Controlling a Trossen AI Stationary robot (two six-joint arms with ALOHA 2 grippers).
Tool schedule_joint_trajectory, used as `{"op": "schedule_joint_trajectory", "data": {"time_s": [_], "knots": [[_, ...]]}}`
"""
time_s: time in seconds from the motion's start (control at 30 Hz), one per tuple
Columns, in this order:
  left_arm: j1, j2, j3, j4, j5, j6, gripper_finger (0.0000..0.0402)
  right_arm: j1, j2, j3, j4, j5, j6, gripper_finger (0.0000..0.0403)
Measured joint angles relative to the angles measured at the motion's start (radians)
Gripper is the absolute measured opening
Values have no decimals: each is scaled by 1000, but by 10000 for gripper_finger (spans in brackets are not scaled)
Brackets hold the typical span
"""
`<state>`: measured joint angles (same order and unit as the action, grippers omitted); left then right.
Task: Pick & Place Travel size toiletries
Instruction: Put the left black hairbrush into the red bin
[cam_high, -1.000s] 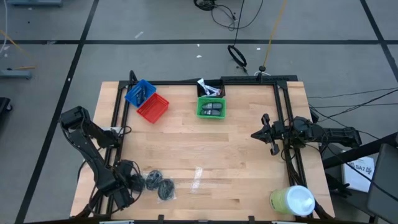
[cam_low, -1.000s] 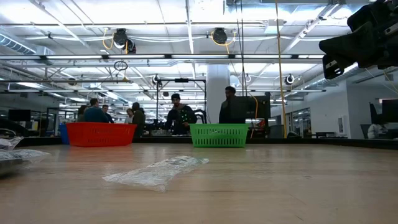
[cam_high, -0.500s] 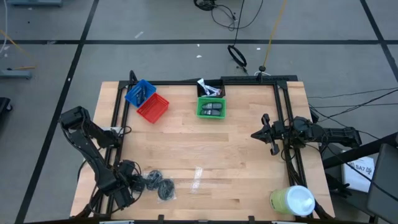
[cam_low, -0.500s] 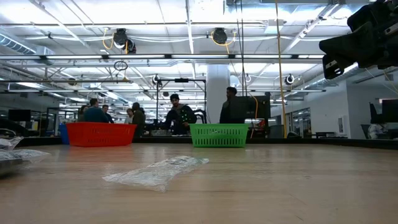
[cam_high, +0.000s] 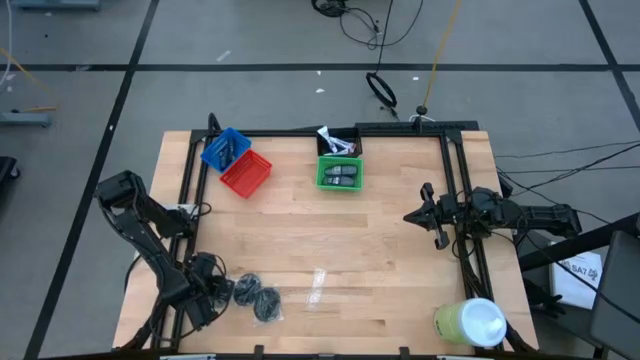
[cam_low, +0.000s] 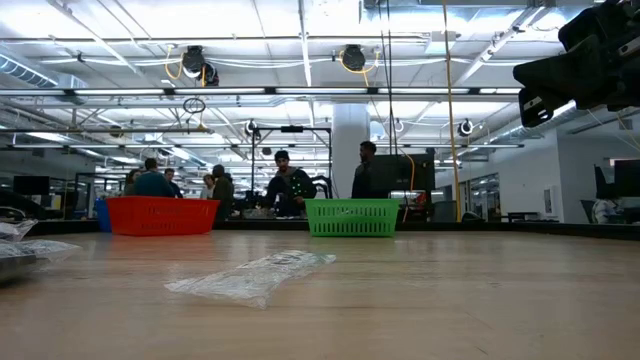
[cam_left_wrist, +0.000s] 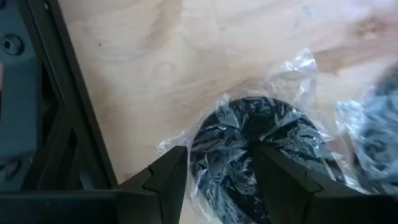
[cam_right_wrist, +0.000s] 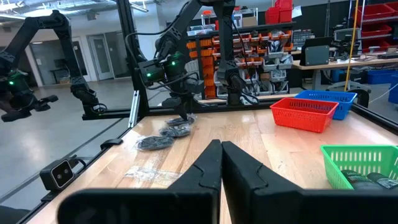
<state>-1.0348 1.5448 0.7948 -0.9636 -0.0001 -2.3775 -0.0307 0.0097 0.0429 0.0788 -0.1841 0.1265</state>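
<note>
Three dark round discs in crinkly clear film lie flat near the table's near-left corner. My left gripper is open and points down at the nearest disc. One finger stands beside the film's edge and the other over the disc. My right gripper is shut and waits above the right edge, fingers together. The green basket holds dark oval pieces, and the black bin holds white tubes. My left gripper comes at the wrapped disc from above with its fingers spread across the disc's rim. The disc lies flat on the table. I cannot tell whether either finger touches the film or the disc.
Blue and red baskets sit at the far left. A clear wrapper scrap lies near the middle of the near side, and a yellow-green cylinder with a white top stands at the near-right corner. Bare wood lies between. People stand beyond the far edge.
My left gripper has come down a little toward the nearest disc. The discs and my right arm have stayed where they were.
</note>
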Motion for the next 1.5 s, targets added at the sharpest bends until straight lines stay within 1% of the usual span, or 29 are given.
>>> {"op": "schedule_joint_trajectory", "data": {"time_s": [0.37, 0.47, 0.53, 0.6, 0.83, 0.87, 1.3, 1.5], "knots": [[8, -1, -14, 31, -4, 41, 182, 0, 0, 0, 0, 0, 0, 0], [8, -1, -14, 31, -4, 56, 175, 0, 0, 0, 0, 0, 0, 0], [8, -1, -14, 31, -4, 65, 159, 0, 0, 0, 0, 0, 0, 0], [8, -1, -14, 31, -4, 67, 135, 0, 0, 0, 0, 0, 0, 0], [8, -1, -14, 31, -5, 68, 19, 0, 0, 0, 0, 0, 0, 0], [8, -1, -14, 31, -5, 69, 10, 0, 0, 0, 0, 0, 0, 0], [7, -2, -8, 23, -54, 96, 2, 0, 0, 0, 0, 0, 0, 0], [8, -61, 10, 10, -105, 106, 0, 0, 0, 0, 0, 0, 0, 0]]}}
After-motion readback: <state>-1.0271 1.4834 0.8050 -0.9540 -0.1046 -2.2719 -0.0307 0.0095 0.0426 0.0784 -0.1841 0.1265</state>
